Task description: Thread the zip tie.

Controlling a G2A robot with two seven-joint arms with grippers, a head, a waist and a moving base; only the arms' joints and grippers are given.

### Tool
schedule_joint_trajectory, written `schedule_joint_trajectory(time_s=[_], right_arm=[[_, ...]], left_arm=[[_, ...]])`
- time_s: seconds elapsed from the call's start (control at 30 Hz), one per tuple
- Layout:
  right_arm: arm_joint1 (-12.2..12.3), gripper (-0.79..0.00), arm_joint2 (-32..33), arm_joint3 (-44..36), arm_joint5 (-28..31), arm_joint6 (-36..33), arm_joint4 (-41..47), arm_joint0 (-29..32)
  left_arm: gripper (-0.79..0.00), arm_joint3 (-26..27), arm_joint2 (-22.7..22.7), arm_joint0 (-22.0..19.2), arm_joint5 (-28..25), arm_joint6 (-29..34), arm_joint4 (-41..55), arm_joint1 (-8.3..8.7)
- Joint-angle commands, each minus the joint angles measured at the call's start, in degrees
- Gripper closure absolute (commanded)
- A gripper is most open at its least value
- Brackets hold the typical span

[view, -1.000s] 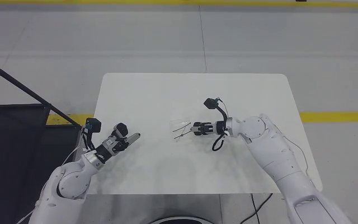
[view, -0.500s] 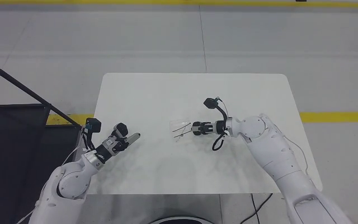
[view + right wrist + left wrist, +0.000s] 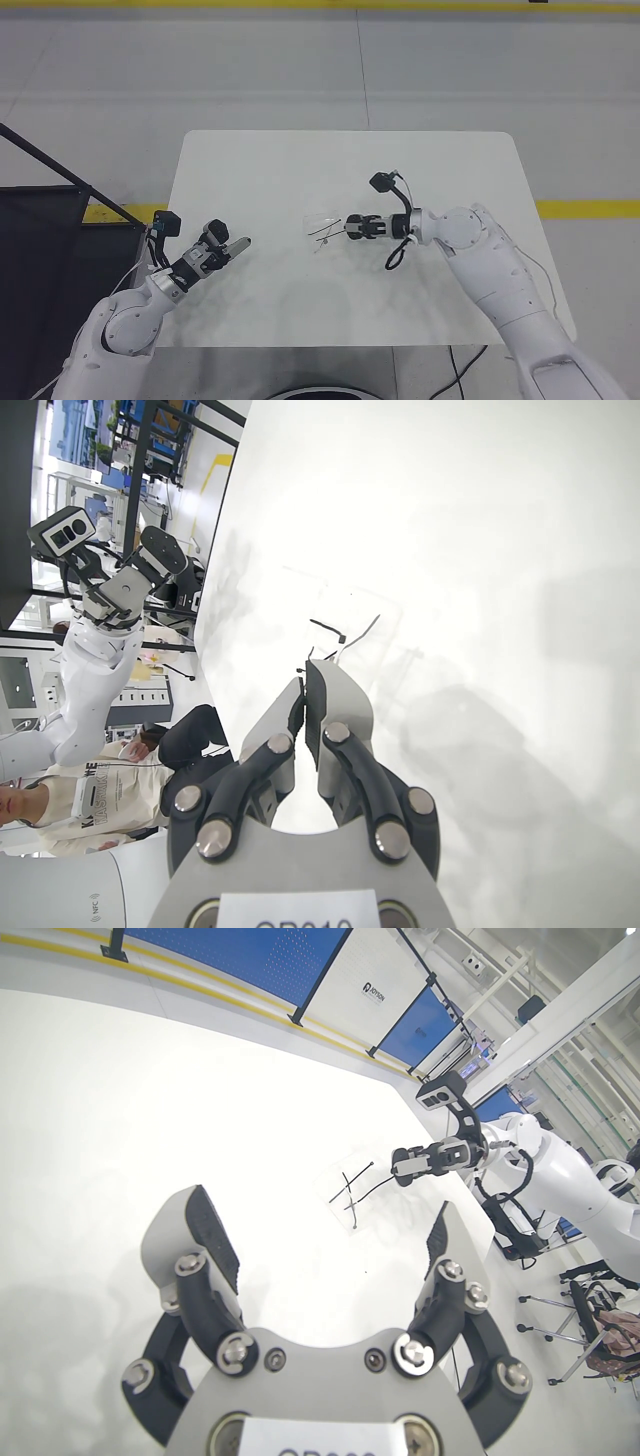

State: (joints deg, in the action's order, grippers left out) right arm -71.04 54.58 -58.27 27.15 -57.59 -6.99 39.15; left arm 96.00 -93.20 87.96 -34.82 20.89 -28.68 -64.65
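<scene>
Several black zip ties (image 3: 324, 233) lie crossed on a clear plastic sheet (image 3: 316, 220) near the middle of the white table (image 3: 300, 165). My right gripper (image 3: 346, 228) sits at the sheet's right edge, shut on one thin black zip tie (image 3: 374, 1187) that trails from its tips down to the sheet. From the right wrist, the gripper (image 3: 304, 680) is pressed together, with two loose ties (image 3: 327, 629) just beyond it. My left gripper (image 3: 240, 243) hovers open and empty near the table's front left; its own view shows the gripper (image 3: 325, 1223) facing the sheet (image 3: 345, 1200) from a distance.
The table's left edge borders a black frame and dark cloth (image 3: 40, 230). Bare tabletop lies between the two arms and across the back half. The right arm's cable (image 3: 392, 255) loops just behind its wrist.
My right gripper has closed on the tie and risen slightly. The left arm has stayed put.
</scene>
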Motion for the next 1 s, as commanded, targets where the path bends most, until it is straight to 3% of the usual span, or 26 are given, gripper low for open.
schedule_joint_trajectory(time_s=[0.0,0.27,0.6,0.97], right_arm=[[0.5,0.0,0.9,-2.0,0.3,-0.1,-0.3,0.9],[2.9,0.0,6.1,-13.5,1.1,-2.3,-0.9,6.0],[4.9,0.0,9.7,-27.4,1.1,-6.5,-1.5,11.2],[5.3,0.0,10.1,-29.2,2.4,-7.6,-2.0,11.9]], left_arm=[[-0.785,0.2,0.1,0.1,0.4,-0.4,0.0,-0.02],[-0.785,1.5,-0.1,0.1,-3.1,-0.7,-0.6,0.32],[-0.785,3.0,0.4,-0.9,-12.1,2.8,-0.2,1.16],[-0.785,3.0,0.3,-0.9,-12.3,3.0,-0.3,1.21]])
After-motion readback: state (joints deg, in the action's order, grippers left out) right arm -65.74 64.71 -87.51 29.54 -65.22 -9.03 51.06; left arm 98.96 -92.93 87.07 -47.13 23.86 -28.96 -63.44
